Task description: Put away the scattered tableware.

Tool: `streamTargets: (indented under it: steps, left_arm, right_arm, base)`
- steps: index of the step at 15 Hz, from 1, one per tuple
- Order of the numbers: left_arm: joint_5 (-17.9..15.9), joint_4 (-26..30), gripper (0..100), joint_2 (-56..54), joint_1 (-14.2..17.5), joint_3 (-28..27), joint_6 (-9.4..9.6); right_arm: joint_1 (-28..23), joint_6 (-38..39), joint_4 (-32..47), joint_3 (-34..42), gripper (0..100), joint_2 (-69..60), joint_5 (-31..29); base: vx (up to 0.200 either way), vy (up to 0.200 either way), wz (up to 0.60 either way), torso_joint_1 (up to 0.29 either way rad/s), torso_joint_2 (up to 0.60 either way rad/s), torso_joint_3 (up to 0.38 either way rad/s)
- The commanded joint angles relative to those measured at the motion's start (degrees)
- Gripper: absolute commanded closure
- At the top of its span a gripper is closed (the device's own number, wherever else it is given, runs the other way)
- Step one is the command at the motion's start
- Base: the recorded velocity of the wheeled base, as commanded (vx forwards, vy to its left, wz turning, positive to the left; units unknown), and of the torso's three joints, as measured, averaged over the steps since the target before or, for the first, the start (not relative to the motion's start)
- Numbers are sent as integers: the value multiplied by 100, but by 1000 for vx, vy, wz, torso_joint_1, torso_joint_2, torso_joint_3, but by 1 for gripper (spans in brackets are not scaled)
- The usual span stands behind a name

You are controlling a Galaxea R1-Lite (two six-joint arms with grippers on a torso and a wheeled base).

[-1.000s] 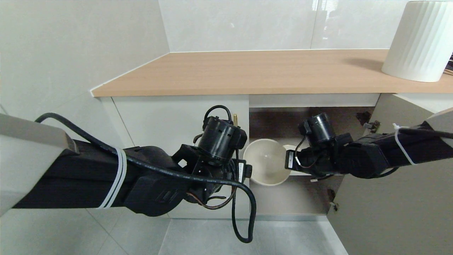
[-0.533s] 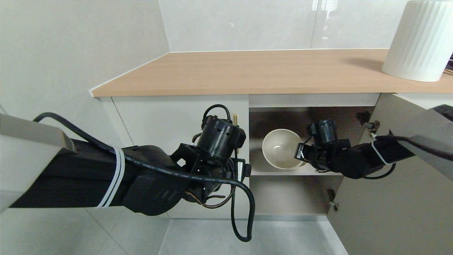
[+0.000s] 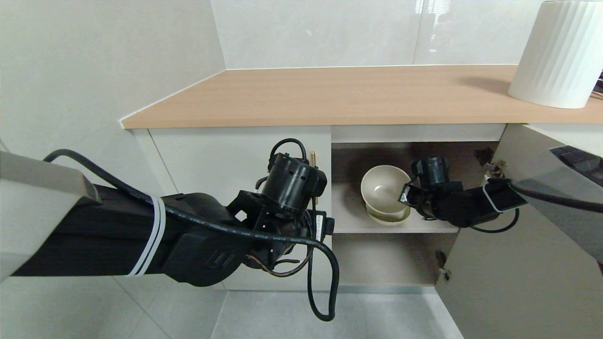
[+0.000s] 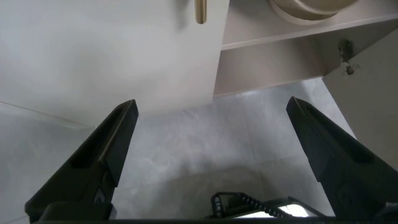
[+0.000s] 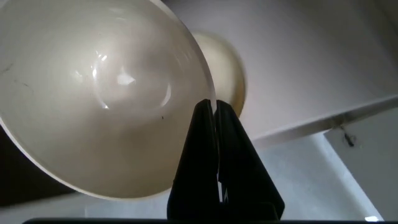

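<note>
Glossy cream bowl (image 3: 382, 188), clamped by the right pincer (image 5: 216, 112), has moved deeper over the shelf (image 3: 348, 212), perhaps above another dish (image 3: 388, 217); left pincer (image 4: 211, 106) apart.

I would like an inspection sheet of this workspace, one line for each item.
Surface: cabinet shelf, partly bare.
Job's things: bowl tilted, held over a second bowl on the shelf; contact unclear.
Clutter: white ribbed container on the countertop.
Grippers: right gripper shut on the bowl's rim; left gripper open, over the floor.
Cables: black cable looping down from the left arm.
Surroundings: cabinet door open; tiled wall.
</note>
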Motion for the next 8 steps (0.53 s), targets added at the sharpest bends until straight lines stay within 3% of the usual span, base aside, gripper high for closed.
streamTargets:
  steps: [1,8]
  left_arm:
    - [3,-2,0,-3,-1,0,-1]
    - [3,-2,0,14,-1,0,-10]
  right_arm:
    - [-73,-1,-1,-184,100,273,-17]
    - [-143,-10,16,-386,100,527,-78]
  base:
    - [0,0,0,0,0,0]
    - [0,0,0,0,0,0]
